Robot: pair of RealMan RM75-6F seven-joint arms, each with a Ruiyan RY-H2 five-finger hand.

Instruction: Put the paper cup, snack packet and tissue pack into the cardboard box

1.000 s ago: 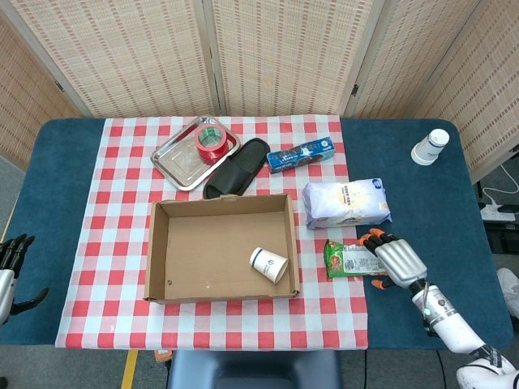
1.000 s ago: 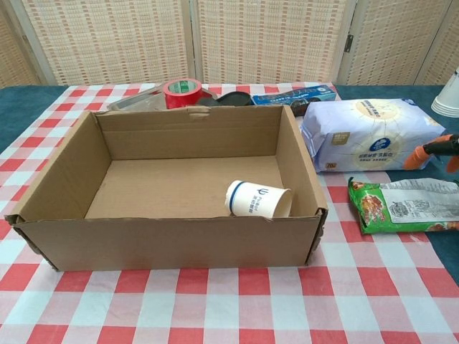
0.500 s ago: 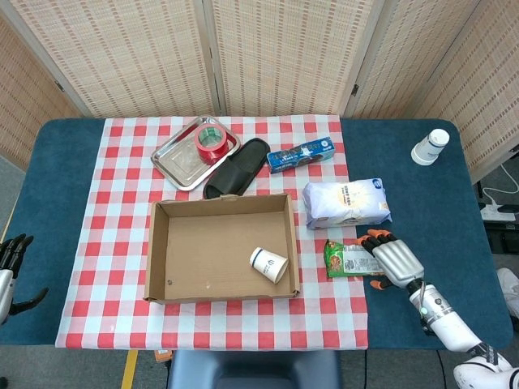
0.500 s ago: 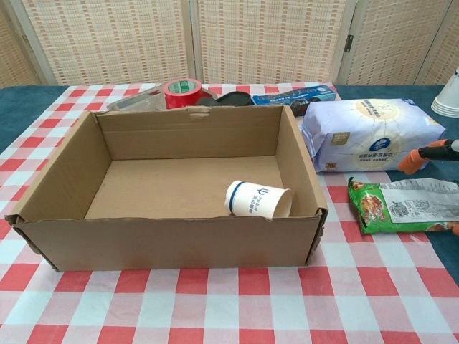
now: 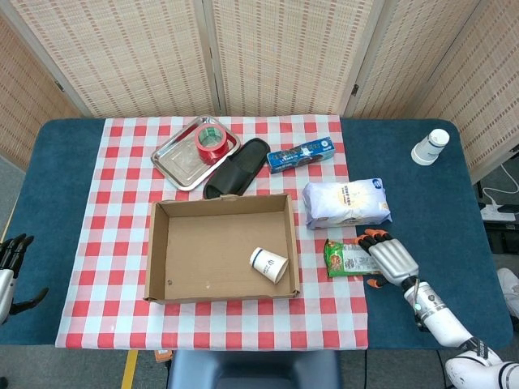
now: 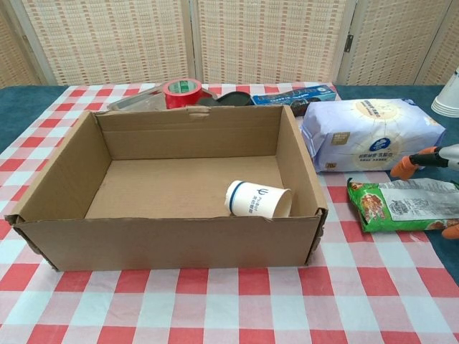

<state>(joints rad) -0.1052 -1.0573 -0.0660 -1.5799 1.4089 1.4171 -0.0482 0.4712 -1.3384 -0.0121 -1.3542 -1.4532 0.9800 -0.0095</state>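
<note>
Head view: right hand [image 5: 390, 256] lies over snack packet [image 5: 344, 258], tissue pack [image 5: 346, 203] just beyond.

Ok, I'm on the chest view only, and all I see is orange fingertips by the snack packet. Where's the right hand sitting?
Observer: The right hand lies palm down over the right end of the snack packet, fingertips on either side. Whether it grips, I cannot tell.
Operator: And the left hand? It's not in my view at all.
Observer: The left hand is at the near-left edge of the table, off the checked cloth, fingers spread, holding nothing.
</note>
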